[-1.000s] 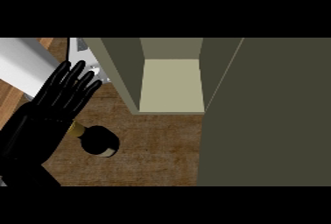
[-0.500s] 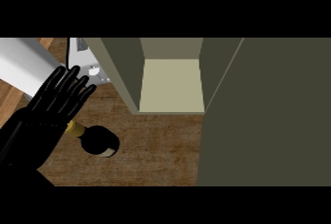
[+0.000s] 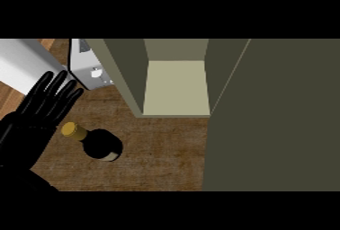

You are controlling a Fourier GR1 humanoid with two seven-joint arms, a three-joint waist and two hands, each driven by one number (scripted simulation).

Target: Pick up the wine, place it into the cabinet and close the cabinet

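You are looking steeply down at a brown wooden counter (image 3: 159,152), and your left hand (image 3: 41,105) is showing at the view's left side, coming up from the lower left corner on its dark forearm (image 3: 16,152). The hand is lying flat to the view with its fingers (image 3: 58,87) straight, slightly fanned apart and pointing toward the upper right; they are not curling round anything. The wine bottle (image 3: 103,146) is sitting on the counter just to the right of the hand's heel, seen almost from above, so you are getting mostly its dark round body with the gold cap (image 3: 73,130) leaning toward the upper left. The cap is lying right beside the edge of the hand; you cannot tell whether the two are touching. The fingers themselves are reaching past the bottle, not over it. The cabinet (image 3: 123,76) is standing open up and to the right of the bottle, with olive side walls framing a pale shelf floor (image 3: 176,87) that is facing you. The bottle is outside it, on the counter in front of the cabinet's left wall. A broad dark olive panel, reading as the cabinet door (image 3: 272,117), is filling the whole right side of the view from top to bottom. Above the fingertips a silvery box (image 3: 90,69) with small fittings is sitting against the cabinet's left wall, and a pale grey slab (image 3: 23,63) is slanting across the top left corner.
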